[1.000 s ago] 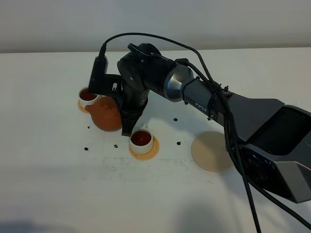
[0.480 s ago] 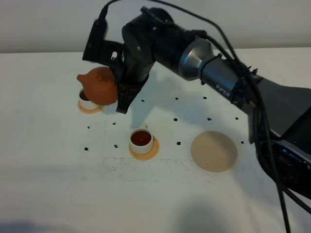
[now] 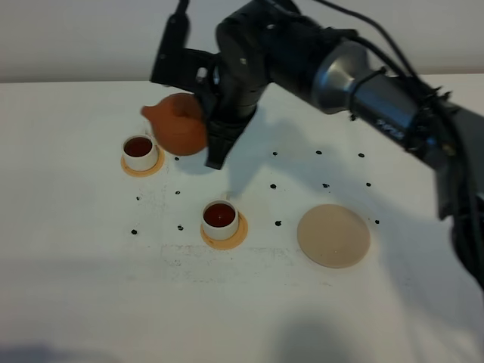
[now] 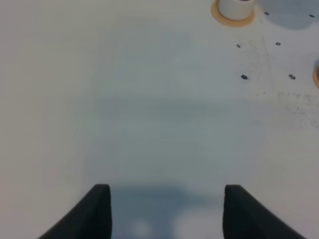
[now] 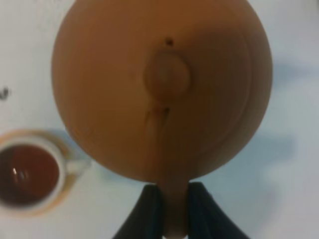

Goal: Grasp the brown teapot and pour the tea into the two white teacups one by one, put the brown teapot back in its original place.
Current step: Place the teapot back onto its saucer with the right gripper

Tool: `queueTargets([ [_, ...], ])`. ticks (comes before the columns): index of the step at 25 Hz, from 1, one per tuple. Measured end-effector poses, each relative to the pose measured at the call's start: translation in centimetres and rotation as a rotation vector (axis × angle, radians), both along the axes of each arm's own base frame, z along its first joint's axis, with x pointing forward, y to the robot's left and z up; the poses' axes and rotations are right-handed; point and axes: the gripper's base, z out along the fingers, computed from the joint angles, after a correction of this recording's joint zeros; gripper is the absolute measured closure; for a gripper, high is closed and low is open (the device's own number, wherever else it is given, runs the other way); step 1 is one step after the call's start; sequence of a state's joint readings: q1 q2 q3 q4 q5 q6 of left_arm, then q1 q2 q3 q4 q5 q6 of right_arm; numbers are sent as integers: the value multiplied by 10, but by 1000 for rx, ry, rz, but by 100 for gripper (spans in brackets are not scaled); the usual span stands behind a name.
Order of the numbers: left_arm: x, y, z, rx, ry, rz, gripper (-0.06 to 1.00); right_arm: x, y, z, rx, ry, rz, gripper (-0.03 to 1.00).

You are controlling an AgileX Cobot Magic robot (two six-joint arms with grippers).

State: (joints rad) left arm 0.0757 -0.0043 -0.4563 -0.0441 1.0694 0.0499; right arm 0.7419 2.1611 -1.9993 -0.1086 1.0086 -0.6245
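My right gripper (image 3: 206,125) is shut on the loop handle of the brown teapot (image 3: 180,123), which hangs in the air a little right of and behind the left white teacup (image 3: 139,151). In the right wrist view the teapot (image 5: 162,84) fills the frame, lid knob up, with both fingers (image 5: 149,209) clamped on the handle. Dark tea (image 5: 22,172) fills that cup. The second white teacup (image 3: 220,218) in the middle also holds tea. The pale beige coaster (image 3: 333,235) lies bare at the right. My left gripper (image 4: 167,211) is open over bare table.
Each cup stands on a small orange-tan coaster (image 3: 141,168). Small dark dots (image 3: 277,223) are scattered over the white table. One cup (image 4: 236,4) on its coaster shows far off in the left wrist view. The right arm's black body and cables span the upper right.
The teapot has risen from low between the cups, passed over the left cup, and now sits higher and further right, with the arm swung up and back.
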Motion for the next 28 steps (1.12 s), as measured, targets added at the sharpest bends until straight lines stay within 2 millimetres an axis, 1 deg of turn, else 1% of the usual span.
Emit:
queueTargets([
  [1,0,0,0,0,0,0,47,-1,-7,3,-2,-2,-9,85],
  [2,0,0,0,0,0,0,47,-2,-13,0,-12,6,-15,85],
  [5,0,0,0,0,0,0,47,-7,-35,6,-19,10,-40,85],
  [7,0,0,0,0,0,0,47,-10,-54,8,-24,27,-85,85],
  [8,0,0,0,0,0,0,47,-11,-64,11,-17,34,-122,85],
  [10,0,0,0,0,0,0,47,-14,-84,10,-18,61,-201,85],
  [13,0,0,0,0,0,0,47,-22,-114,15,9,90,-343,85],
  [16,0,0,0,0,0,0,47,-36,-144,20,45,119,-486,85],
  [19,0,0,0,0,0,0,47,-57,-171,23,91,140,-620,85],
  [20,0,0,0,0,0,0,47,-65,-180,22,109,154,-673,85],
  [22,0,0,0,0,0,0,47,-78,-192,23,161,176,-764,85],
  [24,0,0,0,0,0,0,47,-90,-201,19,207,219,-855,85],
  [28,0,0,0,0,0,0,47,-104,-202,1,260,350,-984,85],
])
